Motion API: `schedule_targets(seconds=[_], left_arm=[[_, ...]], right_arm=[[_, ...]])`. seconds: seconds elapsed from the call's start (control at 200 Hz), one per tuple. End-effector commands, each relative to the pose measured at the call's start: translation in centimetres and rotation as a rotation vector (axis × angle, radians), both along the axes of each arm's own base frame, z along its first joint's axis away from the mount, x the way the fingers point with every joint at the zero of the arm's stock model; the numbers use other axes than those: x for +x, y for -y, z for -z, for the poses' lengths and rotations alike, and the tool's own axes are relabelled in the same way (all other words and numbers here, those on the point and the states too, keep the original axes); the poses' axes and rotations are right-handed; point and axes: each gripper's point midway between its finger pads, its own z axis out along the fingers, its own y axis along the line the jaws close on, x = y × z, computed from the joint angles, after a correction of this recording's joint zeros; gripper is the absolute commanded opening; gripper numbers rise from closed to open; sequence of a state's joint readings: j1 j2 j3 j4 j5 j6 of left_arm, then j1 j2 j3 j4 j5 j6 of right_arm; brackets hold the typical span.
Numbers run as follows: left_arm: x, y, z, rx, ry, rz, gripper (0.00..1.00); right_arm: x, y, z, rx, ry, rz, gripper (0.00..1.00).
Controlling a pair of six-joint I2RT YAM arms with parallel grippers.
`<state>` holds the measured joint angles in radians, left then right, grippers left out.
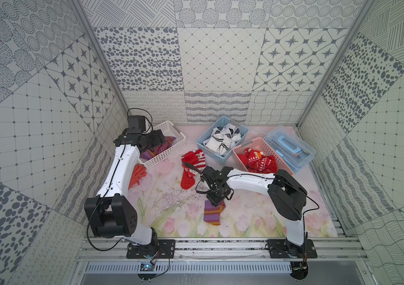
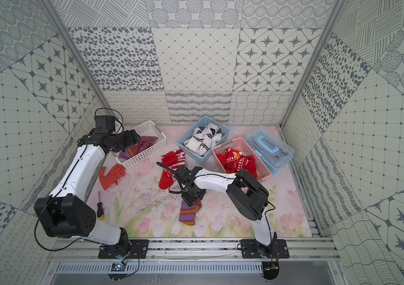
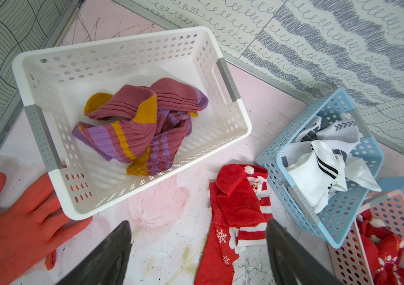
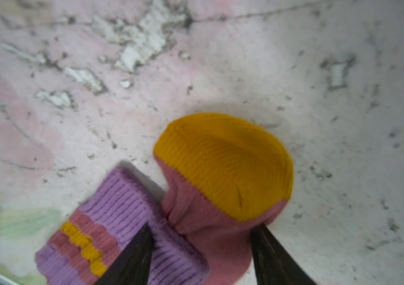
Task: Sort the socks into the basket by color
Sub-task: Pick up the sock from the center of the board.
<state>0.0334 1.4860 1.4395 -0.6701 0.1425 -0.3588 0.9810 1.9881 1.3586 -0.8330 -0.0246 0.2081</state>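
Note:
A purple-mauve sock (image 4: 220,160) with a mustard toe lies folded on the floral mat near the front (image 1: 212,214). My right gripper (image 1: 215,201) points down onto it, and its black fingers (image 4: 134,254) are closing on the bunched fabric from both sides. The white basket (image 3: 132,37) holds more purple striped socks (image 3: 134,123). My left gripper (image 3: 198,249) hangs open and empty beside that basket (image 1: 156,142). Red socks (image 1: 192,165) lie loose mid-table. The blue basket (image 1: 203,145) holds white socks (image 1: 223,140); the pink basket (image 1: 240,158) holds red socks (image 1: 260,160).
An orange glove (image 2: 111,176) lies on the mat left of centre, touching the white basket's corner. A screwdriver (image 2: 99,208) rests near the left arm. A clear lidded box (image 1: 292,148) with a blue handle stands at the back right. Patterned walls close in on three sides.

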Motion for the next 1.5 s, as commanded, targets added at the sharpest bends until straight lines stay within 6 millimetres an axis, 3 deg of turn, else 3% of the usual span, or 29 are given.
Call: schedule_targets(seconds=[0.0, 0.115, 0.305, 0.775, 1.01, 1.185, 1.495], left_arm=[[-1.2, 1.3, -0.9, -0.052, 0.039, 0.005, 0.86], [-2.2, 1.9, -1.0, -0.061, 0.038, 0.015, 0.86], [-3.5, 4.2, -1.0, -0.074, 0.040, 0.082, 0.86], [-8.4, 12.8, -0.3, -0.158, 0.089, 0.351, 0.88], [-10.7, 16.6, 0.7, -0.190, 0.091, 0.467, 0.90], [-11.8, 19.1, 1.2, -0.205, 0.104, 0.532, 0.91], [-12.6, 22.1, 2.3, -0.194, 0.110, 0.617, 0.93]], right_arm=[[-3.6, 2.2, 6.4, -0.107, -0.137, 0.020, 0.37], [-3.5, 2.4, 6.4, -0.114, -0.127, 0.028, 0.15], [-2.3, 1.6, 3.8, -0.026, -0.112, 0.058, 0.00], [4.9, -3.3, -11.4, 0.526, -0.164, 0.211, 0.00], [9.5, -4.2, -18.0, 0.766, -0.139, 0.310, 0.00], [11.4, -4.5, -21.2, 0.895, -0.153, 0.340, 0.00], [12.9, -4.9, -24.3, 1.081, -0.230, 0.381, 0.00]])
